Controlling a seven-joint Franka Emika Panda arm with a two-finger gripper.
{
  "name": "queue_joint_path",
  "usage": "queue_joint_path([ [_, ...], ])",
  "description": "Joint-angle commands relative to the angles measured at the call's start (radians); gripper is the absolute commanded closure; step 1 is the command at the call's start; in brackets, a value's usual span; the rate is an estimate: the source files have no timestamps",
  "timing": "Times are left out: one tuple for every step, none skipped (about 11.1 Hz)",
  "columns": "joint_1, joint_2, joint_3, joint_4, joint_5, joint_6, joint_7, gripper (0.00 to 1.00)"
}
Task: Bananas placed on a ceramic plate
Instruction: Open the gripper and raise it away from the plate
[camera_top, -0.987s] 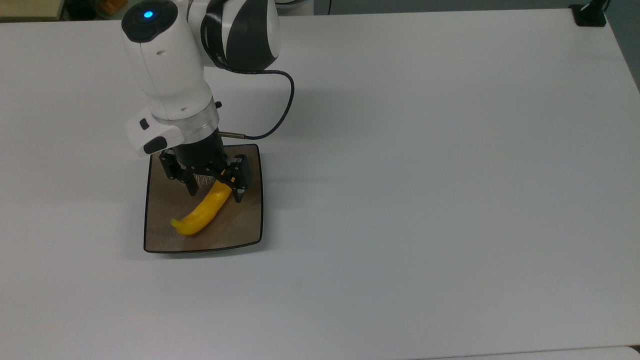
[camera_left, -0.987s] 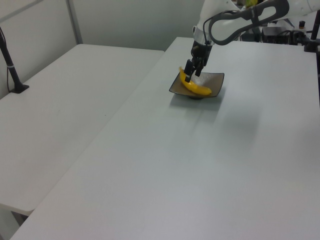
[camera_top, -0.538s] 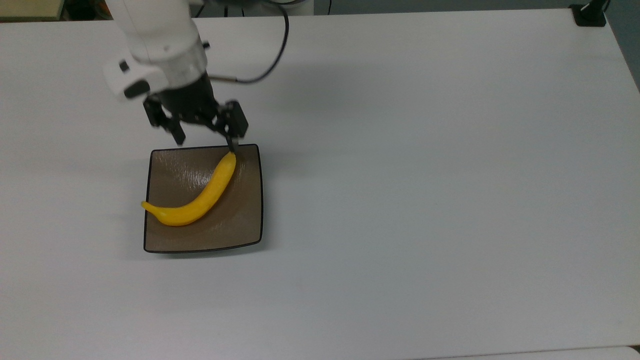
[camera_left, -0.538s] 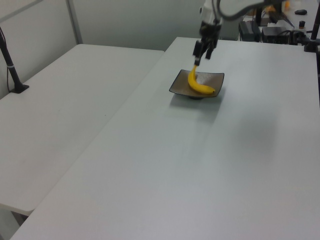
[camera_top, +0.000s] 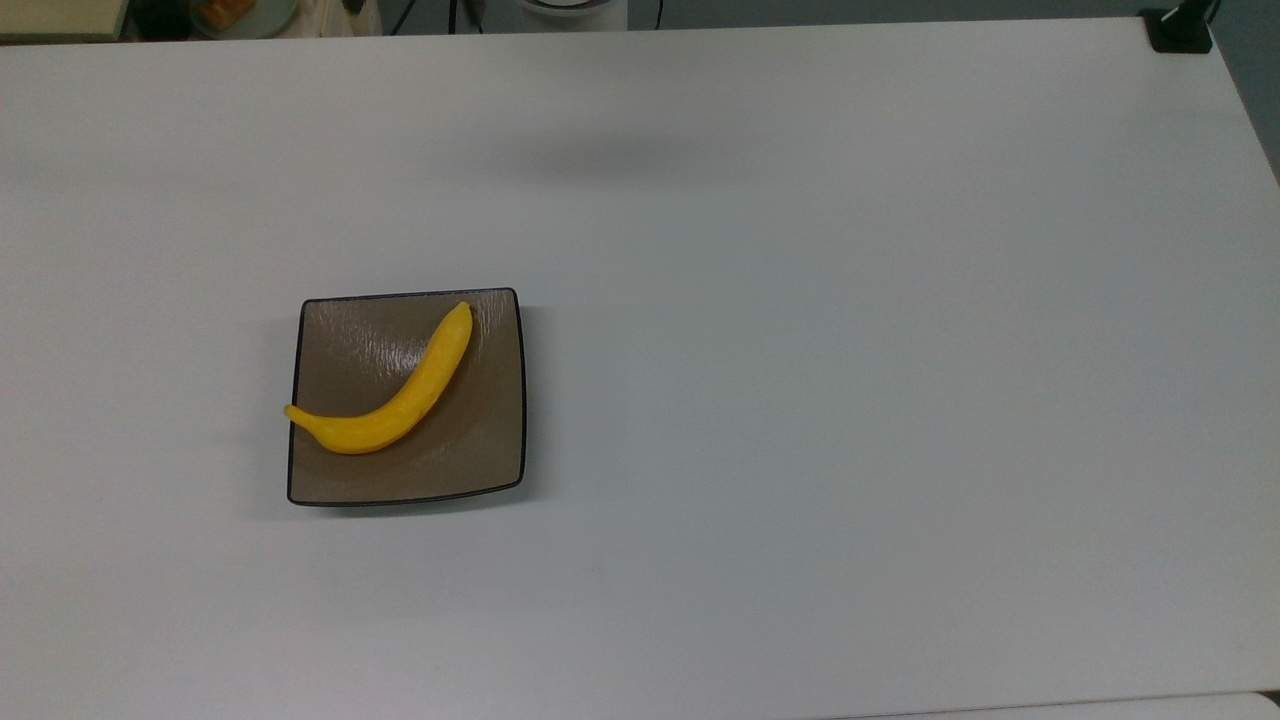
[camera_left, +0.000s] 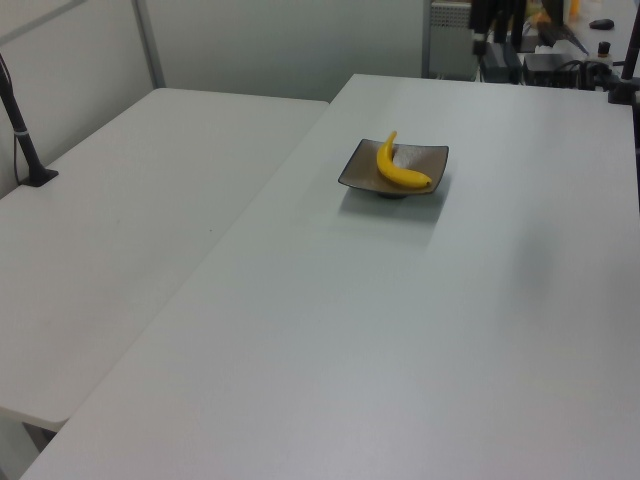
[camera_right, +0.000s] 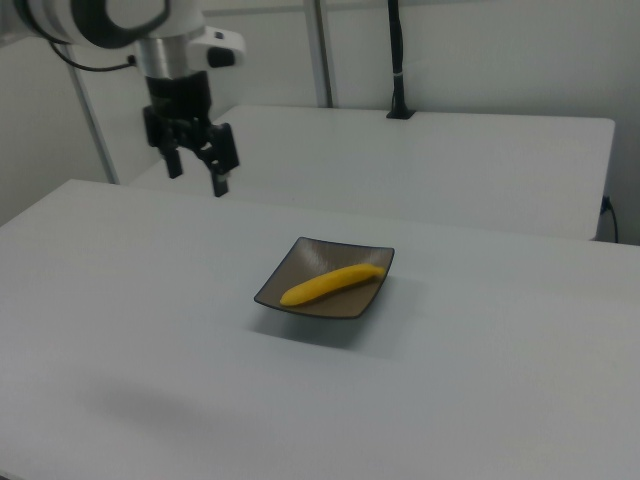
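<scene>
Squarely on the ceramic plate (camera_top: 470, 450) lies the banana (camera_top: 400, 400), bright yellow, smooth and glossy, curved like a shallow hook. In the top view it runs diagonally, its blunt end toward 1 o'clock near the plate's far corner and its thin stem end toward 8 o'clock, reaching the black rim there. The plate is square and shallow, a glossy taupe-brown with rounded corners and faint ripples catching the light. It sits on a plain white table (camera_top: 850, 400), toward 9 o'clock of the table's middle in the top view. The left view shows the banana (camera_left: 398, 167) on the plate (camera_left: 361, 167) and a second white table (camera_left: 130, 240) alongside at 9 o'clock. The right view adds the gripper (camera_right: 195, 180), hanging in the air at 10 o'clock from the plate (camera_right: 290, 285), well apart from the banana (camera_right: 330, 284), its two black fingers (camera_right: 219, 184) spread apart and holding nothing.
</scene>
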Motion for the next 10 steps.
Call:
queue_joint_path([
  [0.082,-0.056,-0.032,-0.058,0.010,-0.079,0.042,0.00],
  [0.117,-0.056,-0.058,-0.064,0.010,-0.067,0.039,0.00],
  [0.142,-0.055,-0.084,-0.074,0.010,-0.049,0.026,0.00],
  [0.144,-0.055,-0.092,-0.084,0.010,0.001,0.018,0.00],
  [0.144,-0.055,-0.093,-0.099,0.010,0.069,0.007,0.00],
  [0.145,-0.055,-0.093,-0.114,0.010,0.112,-0.017,0.00],
  [0.145,-0.056,-0.101,-0.119,0.012,0.108,-0.068,0.00],
  [0.145,-0.058,-0.102,-0.119,0.013,0.106,-0.080,0.00],
  [0.145,-0.058,-0.102,-0.117,0.015,0.108,-0.082,0.00],
  [0.145,-0.056,-0.101,-0.117,0.015,0.109,-0.082,0.00],
])
